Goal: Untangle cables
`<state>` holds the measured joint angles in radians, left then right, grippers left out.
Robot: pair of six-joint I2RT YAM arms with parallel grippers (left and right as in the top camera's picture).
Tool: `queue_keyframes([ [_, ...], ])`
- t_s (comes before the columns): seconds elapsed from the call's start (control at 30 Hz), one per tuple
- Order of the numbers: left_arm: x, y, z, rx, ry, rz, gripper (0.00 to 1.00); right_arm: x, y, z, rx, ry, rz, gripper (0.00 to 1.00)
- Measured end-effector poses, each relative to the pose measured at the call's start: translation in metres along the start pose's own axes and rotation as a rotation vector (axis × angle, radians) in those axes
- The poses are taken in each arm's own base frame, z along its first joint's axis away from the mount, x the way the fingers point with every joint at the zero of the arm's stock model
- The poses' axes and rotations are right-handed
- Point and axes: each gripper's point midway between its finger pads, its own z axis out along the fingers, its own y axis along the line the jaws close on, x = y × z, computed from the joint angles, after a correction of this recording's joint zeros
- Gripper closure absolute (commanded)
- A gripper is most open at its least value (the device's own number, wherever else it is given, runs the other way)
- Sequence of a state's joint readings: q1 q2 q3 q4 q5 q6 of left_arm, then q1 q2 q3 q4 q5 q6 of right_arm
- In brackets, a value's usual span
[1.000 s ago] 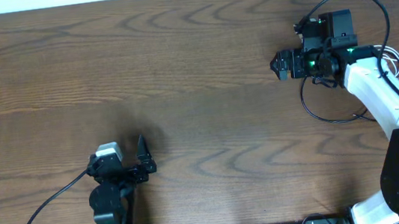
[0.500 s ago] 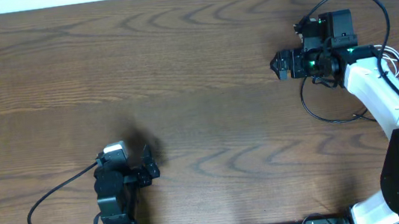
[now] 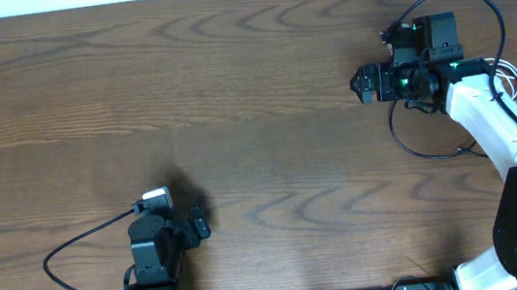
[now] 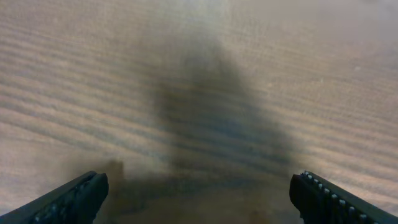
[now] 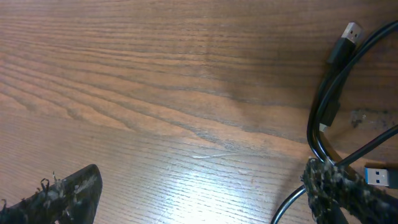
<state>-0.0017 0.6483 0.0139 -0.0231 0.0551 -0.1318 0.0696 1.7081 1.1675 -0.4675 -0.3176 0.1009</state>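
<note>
closest to me, by the near edge of the worktop (image 3: 233, 89), the left pincer (image 4: 199, 183) hangs wide open over plain wood, nothing between its jaws and no cable on that side but the arm's own. across at the far right, the right pincer (image 5: 202, 177) is just as wide open and just as empty, and its fingers (image 5: 68, 190) look frayed along the pads. the work is all over here: a thin black cable (image 5: 313, 140) lies on the wood just beside one finger of that pincer, so close that i cannot tell whether they touch. it is glossy and narrow, doubled into a couple of strands that run side by side and cross near the finger. a blue-tongued plug (image 5: 376, 176) lies low beside it, and further out a silver-tipped plug (image 5: 351, 30) on a short black body points away from me. i see a white cable coiled behind the right arm, and from above i cannot pick the black one out with certainty. i judge the cord light, limp and a little slick, likely to slide or drag its whole loop along if pulled at one spot. the plugs are the only stiff parts and could snag on a crossing strand. i would take hold on the cord just behind a plug body, where there is some bulk to pinch, rather than mid-strand.
</note>
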Motion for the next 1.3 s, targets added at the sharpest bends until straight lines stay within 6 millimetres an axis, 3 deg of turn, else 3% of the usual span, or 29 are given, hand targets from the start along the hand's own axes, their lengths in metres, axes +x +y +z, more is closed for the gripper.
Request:
queue_keyframes([
  [0.17, 0.009, 0.001, 0.002, -0.006, 0.040, 0.001, 0.02, -0.001, 0.002, -0.007, 0.000, -0.005, -0.002, 0.01],
  [0.27, 0.009, 0.002, 0.002, -0.007, 0.044, 0.001, 0.02, -0.014, 0.014, -0.038, -0.007, -0.076, -0.027, 0.01],
  [0.47, 0.009, 0.002, 0.002, -0.009, 0.049, 0.002, 0.02, -0.051, 0.058, -0.155, -0.041, -0.386, -0.132, 0.01],
  [0.5, 0.009, 0.002, 0.002, -0.009, 0.049, 0.002, 0.02, -0.055, 0.071, -0.192, -0.053, -0.481, -0.163, 0.01],
  [0.67, 0.009, 0.002, 0.002, -0.011, 0.051, 0.002, 0.02, -0.048, 0.097, -0.274, -0.074, -0.684, -0.230, 0.01],
  [0.77, 0.009, 0.002, 0.002, -0.011, 0.051, 0.002, 0.02, -0.038, 0.107, -0.309, -0.083, -0.771, -0.259, 0.01],
  [0.83, 0.009, 0.002, 0.002, -0.011, 0.051, 0.002, 0.02, -0.027, 0.108, -0.313, -0.080, -0.754, -0.255, 0.01],
  [0.93, 0.009, 0.002, 0.002, -0.012, 0.051, 0.002, 0.02, 0.004, 0.099, -0.297, -0.067, -0.630, -0.218, 0.01],
  [1.07, 0.009, 0.002, 0.002, -0.012, 0.051, 0.003, 0.02, 0.037, 0.084, -0.262, -0.056, -0.527, -0.184, 0.01],
  [1.3, 0.009, 0.002, 0.002, -0.012, 0.052, 0.005, 0.02, 0.108, 0.057, -0.207, -0.049, -0.499, -0.171, 0.01],
])
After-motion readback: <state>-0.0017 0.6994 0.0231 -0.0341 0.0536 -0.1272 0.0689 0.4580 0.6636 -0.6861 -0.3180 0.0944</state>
